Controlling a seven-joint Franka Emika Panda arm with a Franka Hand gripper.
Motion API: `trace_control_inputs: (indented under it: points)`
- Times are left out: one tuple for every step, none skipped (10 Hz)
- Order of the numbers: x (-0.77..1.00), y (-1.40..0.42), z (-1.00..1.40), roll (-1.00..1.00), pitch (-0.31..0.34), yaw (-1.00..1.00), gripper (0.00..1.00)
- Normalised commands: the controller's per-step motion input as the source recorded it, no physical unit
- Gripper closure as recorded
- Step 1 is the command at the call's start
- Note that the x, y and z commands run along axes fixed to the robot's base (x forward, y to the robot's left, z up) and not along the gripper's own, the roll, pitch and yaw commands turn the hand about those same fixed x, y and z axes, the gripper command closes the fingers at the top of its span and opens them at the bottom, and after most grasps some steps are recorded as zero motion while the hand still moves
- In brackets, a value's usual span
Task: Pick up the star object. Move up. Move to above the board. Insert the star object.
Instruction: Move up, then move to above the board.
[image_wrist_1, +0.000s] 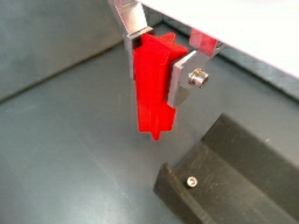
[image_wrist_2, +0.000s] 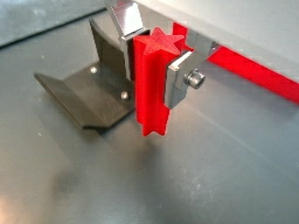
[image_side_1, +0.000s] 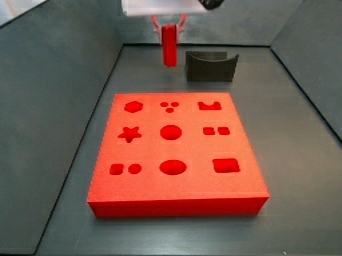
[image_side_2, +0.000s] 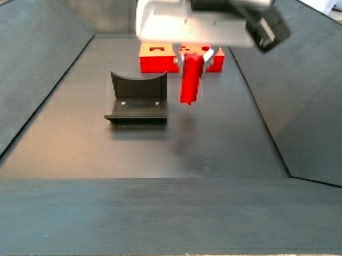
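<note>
Star object (image_wrist_2: 152, 83) sits clamped between the two silver fingers (image_wrist_2: 179, 77) of the gripper (image_wrist_2: 149, 52), and what a clear look at it in both wrist views: a bright red peg with a star-shaped end face, hanging straight down, its upper part pinched by the plates and its lower part (image_wrist_1: 153, 96) sticking out well below them. The grip is firm, plates pressed against opposite sides of the peg, nothing else between them.

Over to a side view, and the peg (image_side_1: 170, 44) hangs upright and off the ground, its lower tip clear of the dark floor. It is beyond the far edge of the board (image_side_1: 174, 150), not over it, and just beside the fixture (image_side_1: 210, 65), which stands on the floor at about the same depth. The board lies flat with its star recess (image_side_1: 130, 134) open, along with circles, squares and a hexagon.

From the opposite side view, the gripper (image_side_2: 194, 50) comes down from above with its white body horizontal, the peg (image_side_2: 191, 78) dangling beneath it. The fixture (image_side_2: 136, 97) stands near the peg, apart from it, and the board (image_side_2: 158, 62) shows behind as a red strip, partly hidden by the gripper.
</note>
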Motion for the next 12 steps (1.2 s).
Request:
trace_control_inputs:
  points:
    - [-0.02, -0.02, 0.32, -0.02, 0.037, 0.03, 1.0]
    - [0.16, -0.15, 1.0, 0.14, 0.34, 0.23, 1.0]
    - [0.17, -0.16, 1.0, 0.13, 0.336, 0.22, 1.0]
    - [0.17, -0.14, 1.0, 0.14, 0.299, 0.15, 1.0]
    - [0.17, -0.14, 1.0, 0.14, 0.239, 0.11, 1.0]
    - [0.16, -0.13, 1.0, 0.14, 0.183, 0.08, 1.0]
    - [0.15, -0.13, 1.0, 0.14, 0.14, 0.06, 1.0]
    - [0.14, -0.12, 1.0, 0.12, 0.115, 0.04, 1.0]
    - [0.13, -0.11, 1.0, 0.12, 0.109, 0.04, 1.0]
    - [0.13, -0.11, 1.0, 0.11, 0.111, 0.03, 1.0]
    - [0.12, -0.1, 1.0, 0.11, 0.108, 0.03, 1.0]
    - [0.11, -0.09, 1.0, 0.1, 0.106, 0.03, 1.0]
